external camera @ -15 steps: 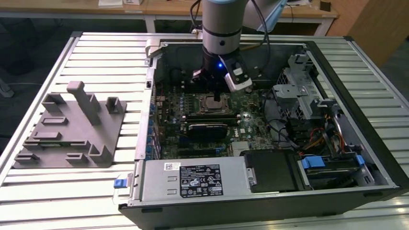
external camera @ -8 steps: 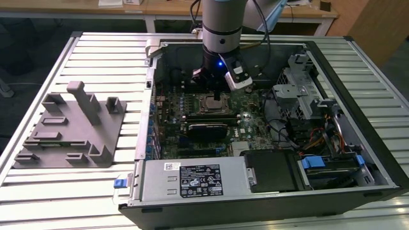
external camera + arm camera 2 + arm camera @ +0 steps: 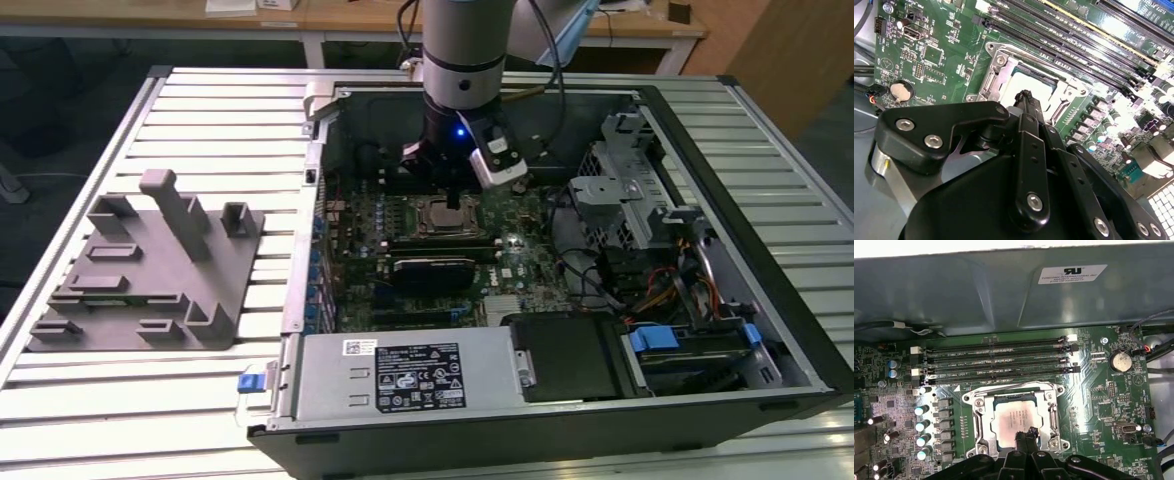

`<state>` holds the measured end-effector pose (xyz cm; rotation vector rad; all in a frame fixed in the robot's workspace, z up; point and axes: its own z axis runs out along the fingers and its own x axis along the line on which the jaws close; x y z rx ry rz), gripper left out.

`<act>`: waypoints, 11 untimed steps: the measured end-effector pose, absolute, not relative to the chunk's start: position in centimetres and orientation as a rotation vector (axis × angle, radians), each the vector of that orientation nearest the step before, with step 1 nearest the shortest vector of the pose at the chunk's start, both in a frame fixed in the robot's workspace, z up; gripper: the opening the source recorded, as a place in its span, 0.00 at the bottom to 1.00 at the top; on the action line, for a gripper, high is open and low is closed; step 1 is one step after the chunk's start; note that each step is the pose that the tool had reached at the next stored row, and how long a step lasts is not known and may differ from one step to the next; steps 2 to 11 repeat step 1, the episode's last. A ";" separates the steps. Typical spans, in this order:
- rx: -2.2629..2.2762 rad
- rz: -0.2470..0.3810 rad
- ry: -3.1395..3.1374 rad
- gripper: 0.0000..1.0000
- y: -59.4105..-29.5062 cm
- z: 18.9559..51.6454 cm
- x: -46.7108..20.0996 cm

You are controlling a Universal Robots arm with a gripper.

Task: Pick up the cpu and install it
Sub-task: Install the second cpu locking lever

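Silver-grey and shiny, the cpu [image 3: 1016, 418] lies flat inside the metal socket frame [image 3: 978, 415] on the green motherboard [image 3: 514, 250], within the open computer case [image 3: 747, 150] that rests on the slatted tabletop [image 3: 200, 100]. Judging by how squarely it sits within the frame, the chip looks already seated in the socket, and the frame's clamp appears closed around it.

In the first wrist view the jaws [image 3: 1025, 435] are drawn together into a narrow black tip, with nothing between them. That tip stands over the chip's 6 o'clock edge, so the cpu's centre lies toward 12 o'clock from the jaws, very close. Whether the tip touches the metal top cannot be told. In the second wrist view the same closed tip [image 3: 1026, 102] rises in front of the bright chip [image 3: 1026, 85].

In the exterior view the arm [image 3: 461, 60] comes straight down into the case, with the socket at about 6 o'clock from its wrist. The cpu is square, so it has no long axis. The memory slots [image 3: 999, 360] run beside the socket at its 12 o'clock side.
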<state>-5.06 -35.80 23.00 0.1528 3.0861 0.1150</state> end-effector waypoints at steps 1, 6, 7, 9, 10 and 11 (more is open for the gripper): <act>0.153 0.115 3.086 0.11 -35.8 23.0 -5.1; 0.153 0.115 3.086 0.11 -35.8 23.0 -5.1; 0.153 0.115 3.086 0.11 -35.8 23.0 -5.1; 0.153 0.115 3.086 0.11 -35.8 23.0 -5.1; 0.153 0.115 3.086 0.11 -35.8 23.0 -5.1; 0.153 0.115 3.086 0.11 -35.8 23.0 -5.1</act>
